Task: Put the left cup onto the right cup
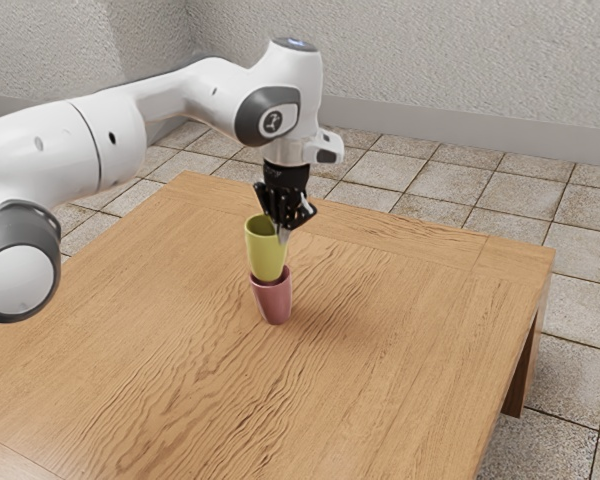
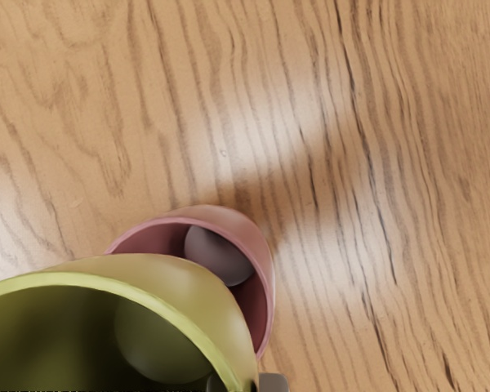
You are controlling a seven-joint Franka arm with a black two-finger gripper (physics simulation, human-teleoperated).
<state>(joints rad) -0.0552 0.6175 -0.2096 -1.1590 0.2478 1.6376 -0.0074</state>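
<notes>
You are looking down into the yellow-green cup (image 2: 106, 327), which is sitting nearest the wrist camera, just under the hand. Its base is held at the mouth of the pink cup (image 2: 260, 261), whose rim is showing past it. A pale patch of light is lying across the grain of the wooden table (image 2: 351, 122) beyond them.

From the side camera, the yellow-green cup (image 1: 263, 255) is held at the pink cup's mouth and leaning slightly toward eleven o'clock. The gripper (image 1: 284, 226) is pinching that upper cup's rim at its three o'clock side, with the fingers narrow, one inside the wall and one outside. The white arm (image 1: 130, 120) is reaching in from nine o'clock.

The pair of cups is a little toward ten o'clock from the table's middle, and one table leg (image 1: 521, 372) is showing at four o'clock. Around the table, grey floor tiles (image 1: 580, 300) are running up to a grey baseboard (image 1: 460, 120). A rough pale wall (image 1: 430, 50) is filling twelve o'clock.
</notes>
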